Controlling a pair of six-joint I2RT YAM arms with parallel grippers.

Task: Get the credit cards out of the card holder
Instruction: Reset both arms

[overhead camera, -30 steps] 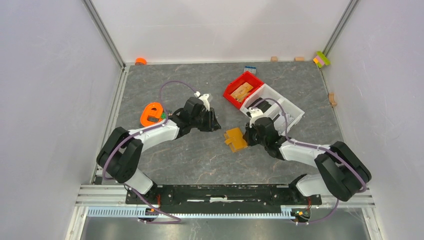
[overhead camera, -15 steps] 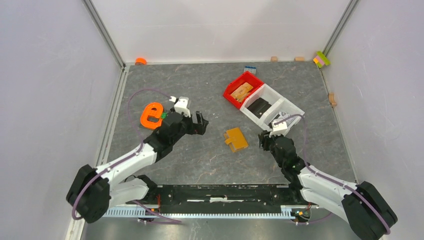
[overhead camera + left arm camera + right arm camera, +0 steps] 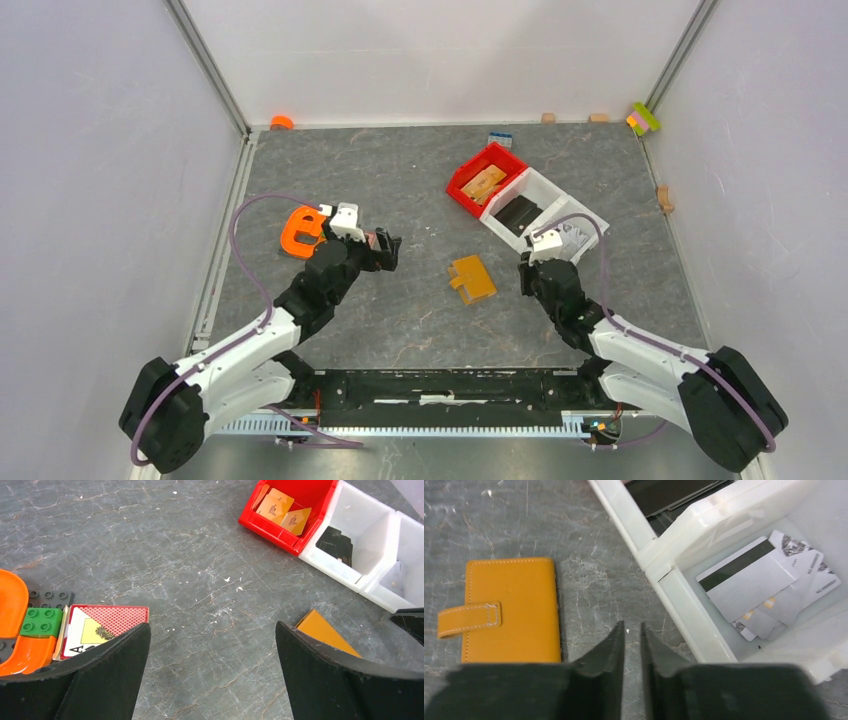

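The card holder (image 3: 471, 279) is an orange wallet, lying flat and closed with its strap across, alone on the table between the arms. It also shows in the right wrist view (image 3: 509, 612) and as a corner behind one finger in the left wrist view (image 3: 325, 632). Several pale grey credit cards (image 3: 751, 577) lie in one compartment of the white bin (image 3: 590, 225); a dark card (image 3: 337, 545) lies in the other. My left gripper (image 3: 385, 250) (image 3: 212, 630) is wide open and empty, left of the wallet. My right gripper (image 3: 527, 272) (image 3: 631, 626) hangs between wallet and bin, its jaws a narrow slit apart with nothing between them.
A red bin (image 3: 462, 190) with tan pieces (image 3: 280, 510) adjoins the white bin. Left of my left gripper lie an orange letter shape (image 3: 302, 230), a green brick (image 3: 42, 621) and a red-patterned card (image 3: 112, 620). Small blocks (image 3: 644, 118) and an orange ring (image 3: 282, 122) sit along the back wall.
Both arms have drawn back from the wallet, which stays flat on the table. The left gripper opened wide. The right gripper opened, then narrowed again.
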